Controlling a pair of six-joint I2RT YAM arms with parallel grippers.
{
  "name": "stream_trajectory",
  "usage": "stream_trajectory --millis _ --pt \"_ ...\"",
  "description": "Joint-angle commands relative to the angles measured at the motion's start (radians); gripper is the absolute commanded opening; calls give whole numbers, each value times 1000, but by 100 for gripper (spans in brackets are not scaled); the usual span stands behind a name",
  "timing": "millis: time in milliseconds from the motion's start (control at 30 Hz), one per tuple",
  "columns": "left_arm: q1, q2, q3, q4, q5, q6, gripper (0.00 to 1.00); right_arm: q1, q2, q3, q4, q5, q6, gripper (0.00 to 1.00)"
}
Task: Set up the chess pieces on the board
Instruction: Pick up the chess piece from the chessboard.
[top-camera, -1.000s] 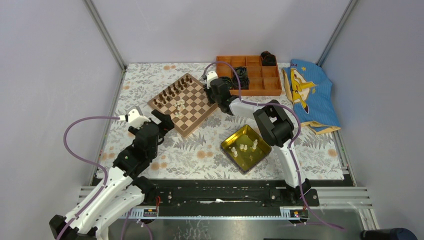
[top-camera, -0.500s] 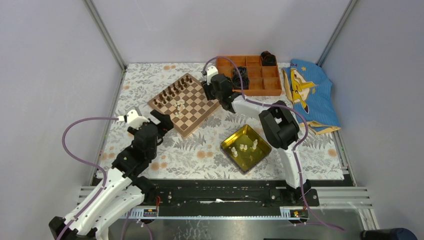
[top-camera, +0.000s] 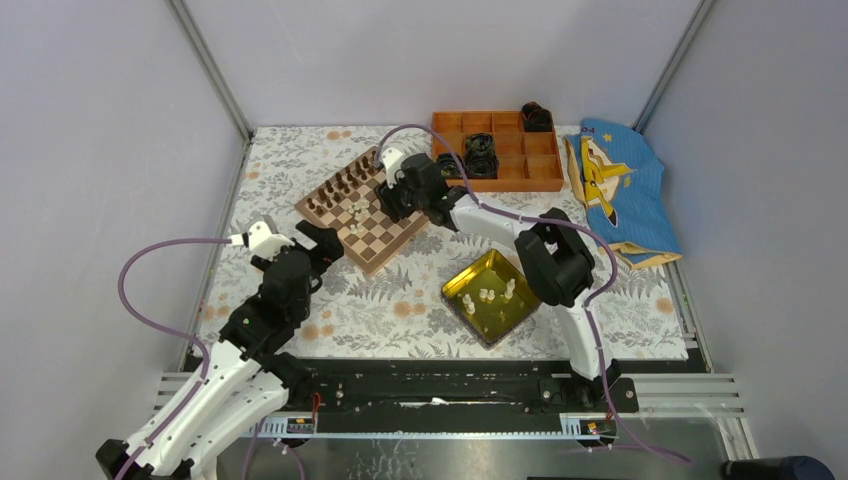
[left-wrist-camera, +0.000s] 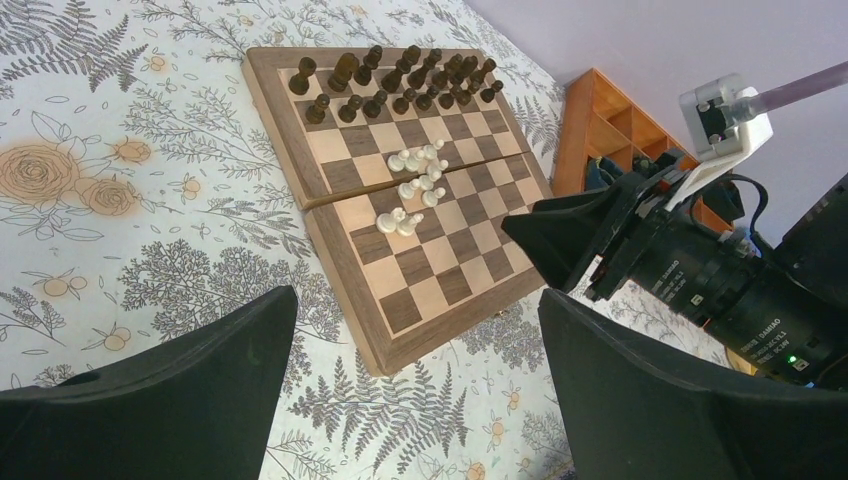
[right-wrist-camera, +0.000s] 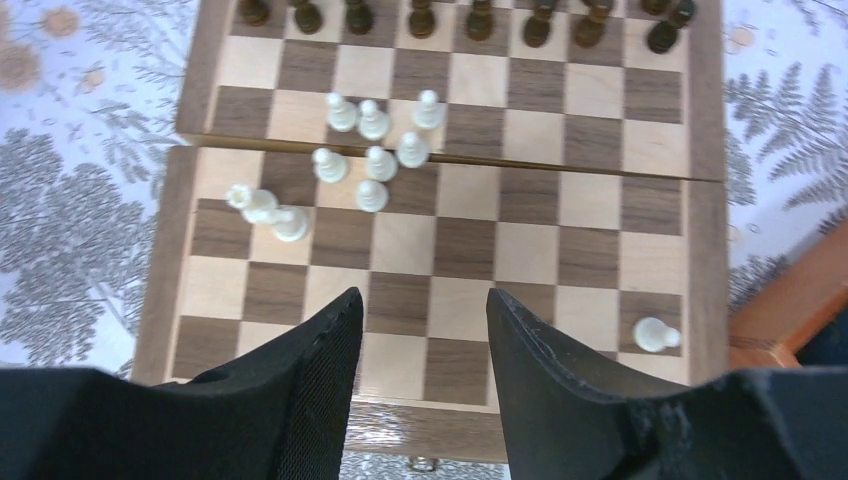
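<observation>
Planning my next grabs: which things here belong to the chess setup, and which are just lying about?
Job: cream-white chess pieces clustered mid-board; more in the glossy yellow square tray; checked wooden chessboard.
Lying about: orange compartment box; blue printed cloth; dark brown chess pieces, already in rows.

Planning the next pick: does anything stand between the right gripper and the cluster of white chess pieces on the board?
Nothing visible does. The right gripper is open over the chessboard, and only bare squares lie between its fingertips and the white chess pieces clustered mid-board. The dark pieces stand beyond them.
</observation>
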Motion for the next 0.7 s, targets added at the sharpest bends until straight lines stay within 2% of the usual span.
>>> stream_trajectory --millis 0,667 --pt "-4 -13 7 -16 -36 -12 99 29 -34 40 -17 -84 -28 55" --pt "-5 -16 6 -25 -35 -19 99 55 128 190 -16 -82 -10 54"
